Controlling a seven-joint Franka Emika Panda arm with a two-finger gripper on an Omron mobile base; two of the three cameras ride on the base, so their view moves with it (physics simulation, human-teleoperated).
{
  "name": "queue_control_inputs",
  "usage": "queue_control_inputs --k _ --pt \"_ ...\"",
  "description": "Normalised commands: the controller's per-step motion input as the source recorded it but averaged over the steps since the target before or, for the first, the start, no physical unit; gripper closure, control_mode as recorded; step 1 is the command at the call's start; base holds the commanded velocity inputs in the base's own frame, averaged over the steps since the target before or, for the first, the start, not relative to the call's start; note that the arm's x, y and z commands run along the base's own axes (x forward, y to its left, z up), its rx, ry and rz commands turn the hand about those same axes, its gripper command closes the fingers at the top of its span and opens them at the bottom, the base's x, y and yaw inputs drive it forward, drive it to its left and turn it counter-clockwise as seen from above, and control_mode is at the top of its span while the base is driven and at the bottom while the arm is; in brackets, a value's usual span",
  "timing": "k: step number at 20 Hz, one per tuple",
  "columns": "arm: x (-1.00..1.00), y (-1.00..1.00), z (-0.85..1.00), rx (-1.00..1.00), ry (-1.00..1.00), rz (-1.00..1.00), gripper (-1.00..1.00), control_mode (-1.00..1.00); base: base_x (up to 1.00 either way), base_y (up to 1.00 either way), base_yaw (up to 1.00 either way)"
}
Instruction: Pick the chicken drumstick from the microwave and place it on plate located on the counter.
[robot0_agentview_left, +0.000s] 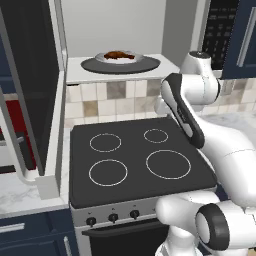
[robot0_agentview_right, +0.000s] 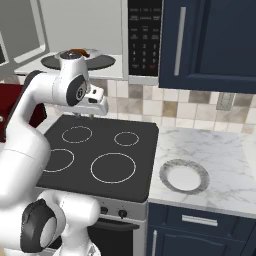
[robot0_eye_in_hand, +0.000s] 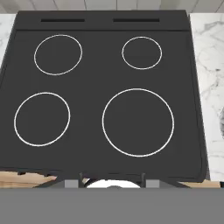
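While the arm hangs over the black stovetop (robot0_eye_in_hand: 109, 87), the chicken drumstick (robot0_agentview_left: 119, 54) sits on a small dish on the turntable (robot0_agentview_left: 121, 64) inside the open microwave (robot0_agentview_left: 115, 30), far behind, plate (robot0_agentview_right: 184, 176) on the counter (robot0_agentview_right: 220, 150) to the right, gripper's opening cannot be told.

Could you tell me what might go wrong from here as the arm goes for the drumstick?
The chicken drumstick lies on a small dish deep in the microwave, so the arm could clip the open door reaching in. The plate sits beside the stovetop, so a weak grip might drop the meat there.
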Motion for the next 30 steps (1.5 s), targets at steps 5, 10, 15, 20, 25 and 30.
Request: queue_control_inputs --k 5,10,15,20,25,30 --pt "-0.3 -0.03 0.15 0.0 -0.16 0.0 -1.0 -1.0 0.0 0.0 0.0" --pt "-0.21 0.08 0.83 0.0 -0.22 0.07 -1.0 -1.0 0.0 0.0 0.0" --pt "-0.1 0.13 0.93 0.0 -0.27 0.13 -1.0 -1.0 0.0 0.0 0.0" --pt "-0.1 0.1 0.88 0.02 -0.3 0.12 -1.0 -1.0 0.0 0.0 0.0" --pt "-0.02 0.07 0.9 0.0 -0.12 0.04 -1.0 -1.0 0.0 0.0 0.0" --pt "0.03 0.23 0.39 0.01 -0.17 0.0 -1.0 -1.0 0.0 0.0 0.0"
